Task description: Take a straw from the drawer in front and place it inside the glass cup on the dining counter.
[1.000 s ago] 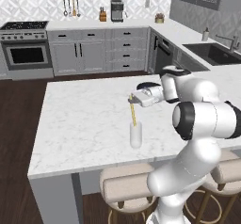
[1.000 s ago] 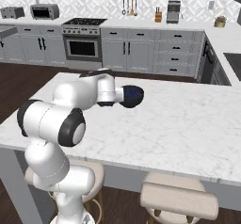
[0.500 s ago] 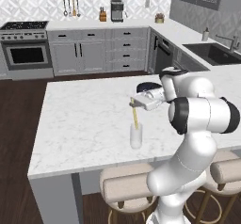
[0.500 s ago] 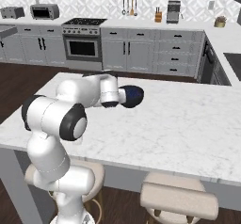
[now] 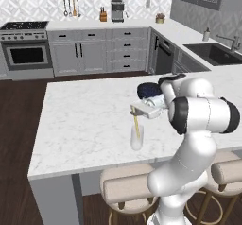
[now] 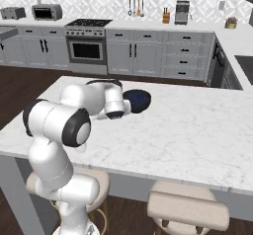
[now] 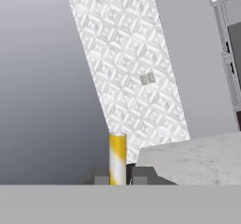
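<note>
The clear glass cup (image 5: 137, 138) stands on the dining counter (image 5: 80, 115) near its front edge. My gripper (image 5: 137, 113) hangs just above the cup, shut on the pale yellow straw (image 5: 136, 127). The straw slants down, with its lower end inside the cup. In the hand view the straw (image 7: 117, 157) rises between my two dark fingertips (image 7: 139, 173), and the counter's marble (image 7: 197, 155) lies to the right. In the right base view my own arm hides the cup and straw above the counter (image 6: 197, 130).
Cushioned stools (image 5: 125, 188) (image 6: 188, 209) sit under the counter's overhang. Across the dark floor are the stove (image 5: 26, 49), grey cabinets and a coffee maker (image 5: 117, 10). A sink (image 5: 215, 54) is at the right. A grey drawer (image 6: 7, 33) juts out at the far left.
The gripper has come down a little with the straw, so the straw's lower end reaches deeper into the glass. My elbow has swung slightly. The cup has not moved.
</note>
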